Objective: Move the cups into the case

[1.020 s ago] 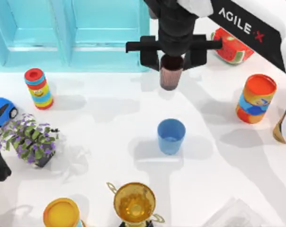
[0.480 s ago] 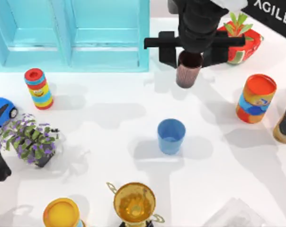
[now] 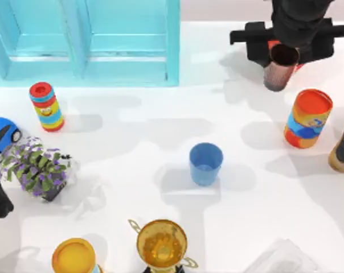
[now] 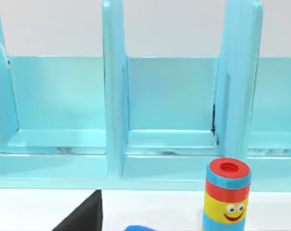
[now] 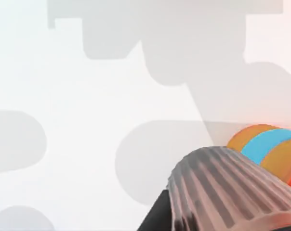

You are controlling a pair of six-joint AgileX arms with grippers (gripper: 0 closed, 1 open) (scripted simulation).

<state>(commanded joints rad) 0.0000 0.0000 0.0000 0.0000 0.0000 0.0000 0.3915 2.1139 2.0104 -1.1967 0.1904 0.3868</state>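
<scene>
1. The main risk is that the ribbed cup (image 3: 276,71) is being held high near the table's far right corner, off to the right of the case (image 3: 126,45); judging from this, the swing over to a compartment could clip the case's right wall or carry the cup past the opening.
2. A second risk is that the cup slips or tilts in the grip, since the ribbed sides taper and only the upper part appears to be pinched; a drop from here would land it near the orange-and-blue can (image 3: 307,118) and could knock that over.
3. The blue cup (image 3: 205,163) is standing upright near the table's middle, well apart from the case and not yet moved, so half the task is waiting.
4. The right claw (image 3: 283,48) is gripping the ribbed cup, its dark fingers sitting narrowly either side of the rim; in the right wrist view the cup's ribbed wall (image 5: 227,192) is sitting close under the camera with the can behind it.
5. The left arm is sitting parked at the table's left edge; its wrist camera is facing the case's dividers (image 4: 114,101) and the striped smiley toy (image 4: 226,195), and I cannot tell the state of its claw.
</scene>
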